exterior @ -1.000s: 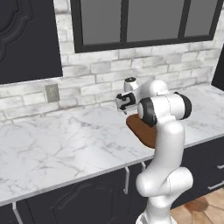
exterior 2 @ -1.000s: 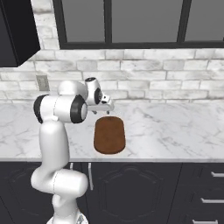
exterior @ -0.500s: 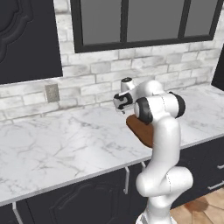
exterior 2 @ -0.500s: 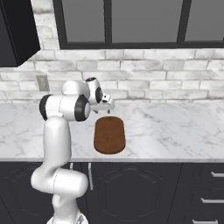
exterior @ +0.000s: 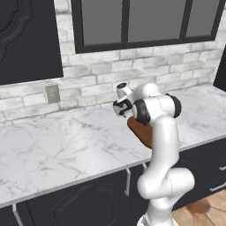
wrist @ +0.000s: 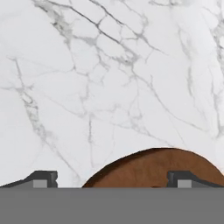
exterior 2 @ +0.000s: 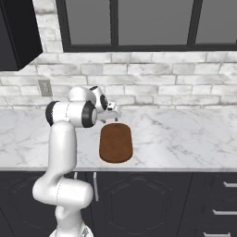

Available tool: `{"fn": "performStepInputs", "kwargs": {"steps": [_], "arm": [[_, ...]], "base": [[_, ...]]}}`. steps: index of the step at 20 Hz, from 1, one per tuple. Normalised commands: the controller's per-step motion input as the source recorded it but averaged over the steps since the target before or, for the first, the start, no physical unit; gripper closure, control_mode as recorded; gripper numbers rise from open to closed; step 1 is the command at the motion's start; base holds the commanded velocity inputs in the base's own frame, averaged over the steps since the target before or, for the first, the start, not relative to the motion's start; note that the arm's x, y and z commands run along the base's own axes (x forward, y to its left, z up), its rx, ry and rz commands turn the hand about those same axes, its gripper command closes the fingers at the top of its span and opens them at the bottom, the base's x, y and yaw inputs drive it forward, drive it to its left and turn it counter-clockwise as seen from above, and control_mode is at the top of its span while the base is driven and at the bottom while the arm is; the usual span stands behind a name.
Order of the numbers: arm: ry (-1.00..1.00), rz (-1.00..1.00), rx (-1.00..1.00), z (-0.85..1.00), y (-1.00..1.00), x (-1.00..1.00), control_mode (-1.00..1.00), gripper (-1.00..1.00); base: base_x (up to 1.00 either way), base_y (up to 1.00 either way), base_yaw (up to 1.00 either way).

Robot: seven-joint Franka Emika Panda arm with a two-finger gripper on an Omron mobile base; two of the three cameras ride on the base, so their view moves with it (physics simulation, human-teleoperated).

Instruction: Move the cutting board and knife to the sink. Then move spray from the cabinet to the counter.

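Note:
The cutting board point(exterior 2: 115, 142) lies flat on the counter point(exterior 2: 185, 139), a brown wooden oblong with rounded ends. In the left base view the cutting board point(exterior: 139, 129) is partly behind the arm. My gripper point(exterior 2: 113, 114) hangs over the board's far end, pointing down. It is open. In the hand view its fingertips point(wrist: 43, 178) stand wide apart with nothing between them, and the gripper point(wrist: 111, 180) looks down on the cutting board's point(wrist: 153, 168) rounded end and the counter point(wrist: 109, 65). The gripper point(exterior: 119, 108) also shows from the left. Knife, sink and spray are out of view.
A grey brick wall with a wall outlet point(exterior: 52, 93) and a dark-framed window point(exterior 2: 152, 23) backs the counter. A dark upper cabinet with a carved panel point(exterior: 26, 35) hangs at the left. Dark base cabinets and drawers point(exterior 2: 217, 203) run under the counter edge.
The hand has come down a little and tipped toward the board's far end. The jaws have stayed open and the board has not moved.

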Motion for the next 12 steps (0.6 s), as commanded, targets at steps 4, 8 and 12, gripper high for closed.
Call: {"fn": "performStepInputs", "kwargs": {"steps": [4,8,12], "arm": [[0.16,0.00,-0.16,-0.47,0.00,0.03,-1.00,-1.00],[0.21,0.00,-0.14,-0.44,0.00,0.00,-1.00,-1.00],[0.24,0.00,-0.09,-0.40,0.00,-0.13,-1.00,-1.00]], "base": [[0.00,0.00,0.00],[0.00,0.00,0.00],[0.00,0.00,0.00]]}}
